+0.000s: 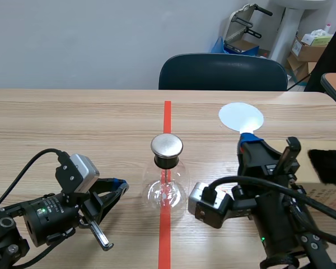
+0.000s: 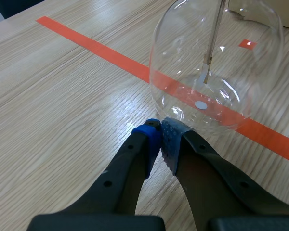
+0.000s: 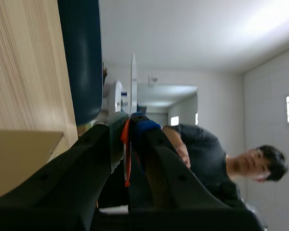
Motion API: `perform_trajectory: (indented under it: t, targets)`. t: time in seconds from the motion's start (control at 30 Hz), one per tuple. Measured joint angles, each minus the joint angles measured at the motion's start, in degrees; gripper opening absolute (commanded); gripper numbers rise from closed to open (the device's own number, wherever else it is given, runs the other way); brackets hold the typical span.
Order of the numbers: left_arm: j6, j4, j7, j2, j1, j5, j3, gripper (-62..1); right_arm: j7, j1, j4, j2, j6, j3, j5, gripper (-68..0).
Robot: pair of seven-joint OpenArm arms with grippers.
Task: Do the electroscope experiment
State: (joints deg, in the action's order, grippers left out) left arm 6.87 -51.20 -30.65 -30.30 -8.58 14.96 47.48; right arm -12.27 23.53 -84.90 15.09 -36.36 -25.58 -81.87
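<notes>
The electroscope (image 1: pixel 166 179), a clear glass flask with a round metal cap (image 1: pixel 167 145), stands on the red tape line at the table's middle. In the left wrist view its glass bulb (image 2: pixel 216 67) shows a thin rod inside. My left gripper (image 1: pixel 121 185) lies low on the table to the flask's left, shut on nothing, its pads (image 2: pixel 152 139) just short of the glass base. My right gripper (image 1: pixel 250 140) is held level to the flask's right, shut on the orange handle (image 3: pixel 126 144) of a white disc paddle (image 1: pixel 241 117), seen edge-on as a paddle (image 3: pixel 133 82) in the right wrist view.
A cardboard box (image 1: pixel 327 195) with a black furry cloth (image 1: pixel 329 165) on it sits at the table's right edge. A dark chair (image 1: pixel 223 72) stands behind the far edge. A person (image 3: pixel 207 154) shows in the right wrist view beyond the table.
</notes>
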Motion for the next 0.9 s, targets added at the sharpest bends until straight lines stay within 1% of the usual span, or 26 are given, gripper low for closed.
perform_trajectory:
  t: [0.07, 0.23, 0.33, 0.53, 0.73, 0.9]
  targets:
    - [0.0, 0.0, 0.0, 0.0, 0.0, 0.0, 0.0, -56.9, -2.4, 0.0, 0.0, 0.0, 0.0, 0.0, 0.0, -65.8]
    - [0.0, 0.0, 0.0, 0.0, 0.0, 0.0, 0.0, -56.9, -6.3, 0.0, 0.0, 0.0, 0.0, 0.0, 0.0, -65.8]
    - [0.0, 0.0, 0.0, 0.0, 0.0, 0.0, 0.0, -56.9, -7.1, 0.0, 0.0, 0.0, 0.0, 0.0, 0.0, -65.8]
    - [0.0, 0.0, 0.0, 0.0, 0.0, 0.0, 0.0, -56.9, -6.9, 0.0, 0.0, 0.0, 0.1, 0.0, 0.0, -65.8]
    - [0.0, 0.0, 0.0, 0.0, 0.0, 0.0, 0.0, -56.9, -0.4, 0.0, 0.0, 0.0, 0.2, 0.0, 0.0, -65.8]
    - [0.0, 0.0, 0.0, 0.0, 0.0, 0.0, 0.0, -56.9, 8.7, 0.0, 0.0, 0.0, 0.2, 0.0, 0.0, -65.8]
